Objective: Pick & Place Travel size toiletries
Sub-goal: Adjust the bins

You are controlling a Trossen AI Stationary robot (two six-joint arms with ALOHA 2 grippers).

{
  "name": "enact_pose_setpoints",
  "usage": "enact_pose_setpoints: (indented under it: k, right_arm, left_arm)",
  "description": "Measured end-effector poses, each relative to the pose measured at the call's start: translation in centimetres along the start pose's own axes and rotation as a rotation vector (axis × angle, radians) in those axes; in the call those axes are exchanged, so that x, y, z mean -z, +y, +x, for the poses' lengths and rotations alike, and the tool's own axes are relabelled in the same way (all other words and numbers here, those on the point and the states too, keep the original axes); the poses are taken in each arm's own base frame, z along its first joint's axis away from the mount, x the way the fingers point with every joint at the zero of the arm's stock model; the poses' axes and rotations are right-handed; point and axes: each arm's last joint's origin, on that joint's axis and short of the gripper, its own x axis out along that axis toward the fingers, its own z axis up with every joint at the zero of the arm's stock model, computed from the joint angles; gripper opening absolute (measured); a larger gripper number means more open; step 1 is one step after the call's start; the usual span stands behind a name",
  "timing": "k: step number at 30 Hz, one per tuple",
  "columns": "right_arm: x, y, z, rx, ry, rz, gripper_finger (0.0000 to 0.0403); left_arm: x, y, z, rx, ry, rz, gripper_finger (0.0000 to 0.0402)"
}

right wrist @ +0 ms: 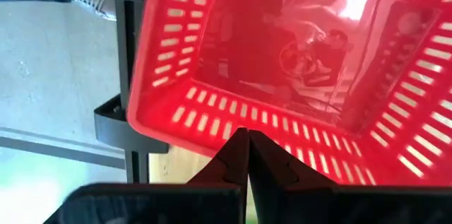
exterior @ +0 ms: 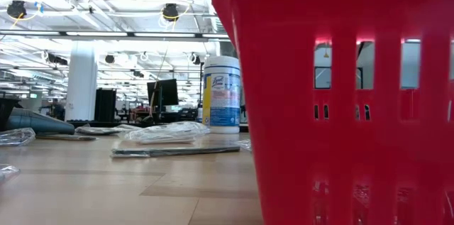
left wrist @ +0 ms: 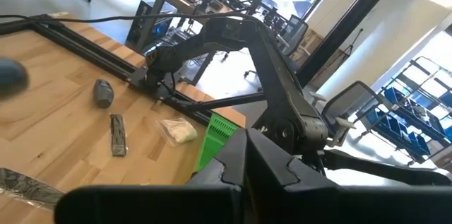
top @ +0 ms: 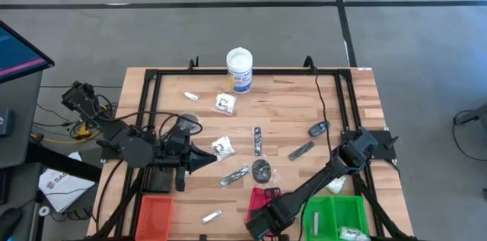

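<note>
The travel size toiletries lie scattered on the wooden table: clear packets (top: 222, 147) (top: 224, 103), a slim black stick (top: 257, 141), a dark disc (top: 261, 169) and silvery sachets (top: 301, 150) (top: 234, 175). My left gripper (top: 215, 157) is shut and empty. It hovers at the table's left and points right toward the middle (left wrist: 244, 146). My right gripper (top: 262, 222) is shut on the red tray's rim. It points down at the near rim of the red tray (right wrist: 282, 54), which looks empty.
A white tub with a blue label (top: 239, 70) stands at the far edge. An orange tray (top: 156, 214) sits near left. A green tray (top: 335, 214) near right holds a pale item (top: 350, 233). A black frame (top: 152, 81) borders the table. The red tray (exterior: 340, 97) fills the low view's right.
</note>
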Motion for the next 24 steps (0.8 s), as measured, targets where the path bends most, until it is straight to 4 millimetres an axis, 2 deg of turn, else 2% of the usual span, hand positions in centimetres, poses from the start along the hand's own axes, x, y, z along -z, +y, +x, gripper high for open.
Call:
enact_pose_setpoints:
  k: [15, 19, 24]
  right_arm:
    - [1.7, 0.6, 0.1, 0.052, 0.104, -0.093, 0.0]
    - [1.3, 0.7, 0.1, 0.037, 0.074, -0.094, 0.0]
    - [0.1, -0.4, 0.3, 0.011, 0.02, -0.07, 0.0]
  left_arm:
    - [0.0, 0.0, 0.0, -0.007, 0.0, 0.008, 0.0001]
    - [0.0, 0.1, 0.0, -0.01, -0.003, 0.014, 0.0001]
    - [0.0, 0.1, 0.0, -0.017, -0.008, 0.015, 0.0001]
